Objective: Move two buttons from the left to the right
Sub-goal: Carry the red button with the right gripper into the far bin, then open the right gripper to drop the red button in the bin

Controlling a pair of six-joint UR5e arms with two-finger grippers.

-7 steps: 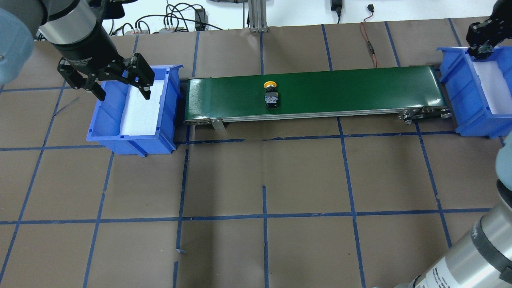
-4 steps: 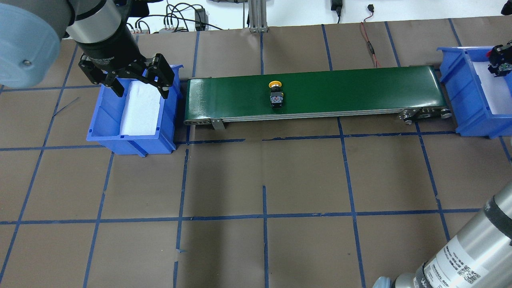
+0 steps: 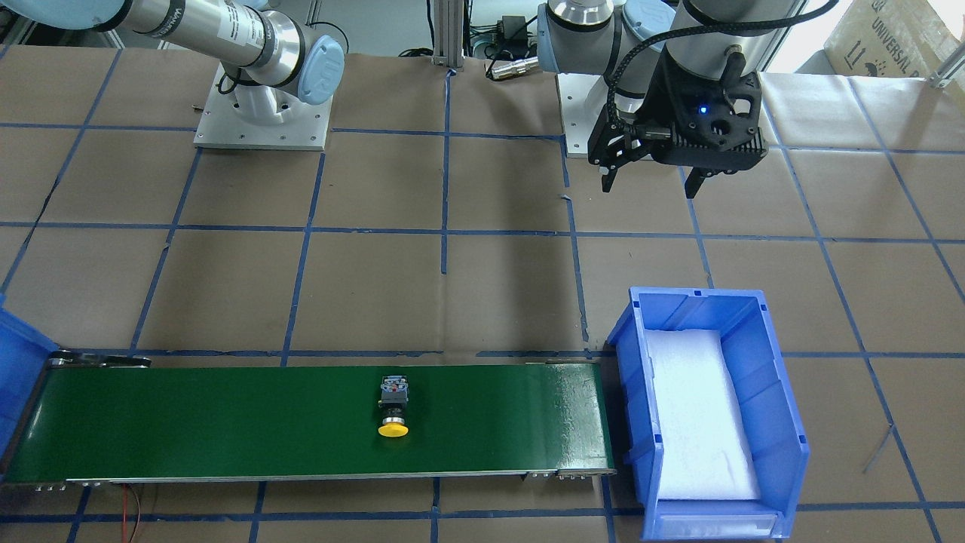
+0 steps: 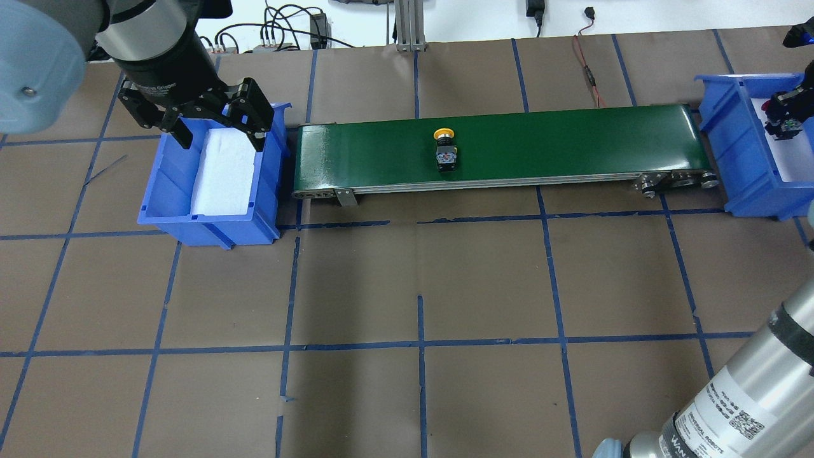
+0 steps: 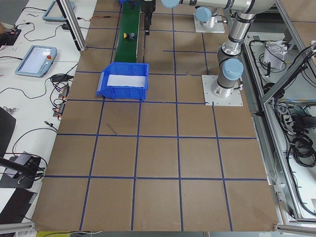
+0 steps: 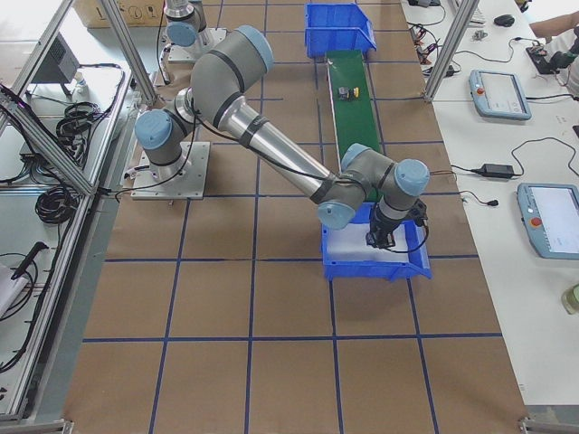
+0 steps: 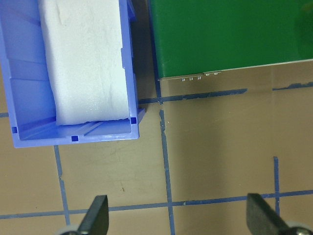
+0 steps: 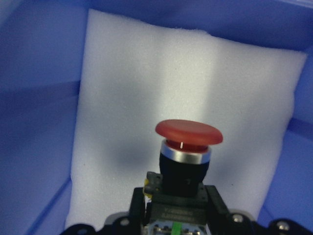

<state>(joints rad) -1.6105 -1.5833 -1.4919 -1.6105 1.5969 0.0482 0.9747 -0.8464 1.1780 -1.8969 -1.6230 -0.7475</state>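
The yellow button (image 4: 445, 149) lies on its side on the green conveyor belt (image 4: 559, 137), near the middle; it also shows in the front view (image 3: 393, 412). My right gripper (image 4: 782, 117) is shut on the red button (image 8: 188, 133) and holds it, cap forward, over the white foam of the right blue bin (image 4: 731, 143). My left gripper (image 4: 216, 133) is open and empty, above the table, in front and to the right of the left blue bin (image 4: 165, 191). In the left wrist view both open fingers (image 7: 95, 218) show over the brown table in front of that bin (image 7: 24, 73).
The left bin holds only white foam (image 3: 697, 415). The belt's left end (image 7: 220, 39) sits close to the left bin. A red cable (image 4: 588, 70) lies behind the belt. Blue tape lines cross the brown table cover.
The yellow button has travelled right along the belt. My right gripper has come down into the right bin with the red button. My left gripper has hardly moved near the left bin.
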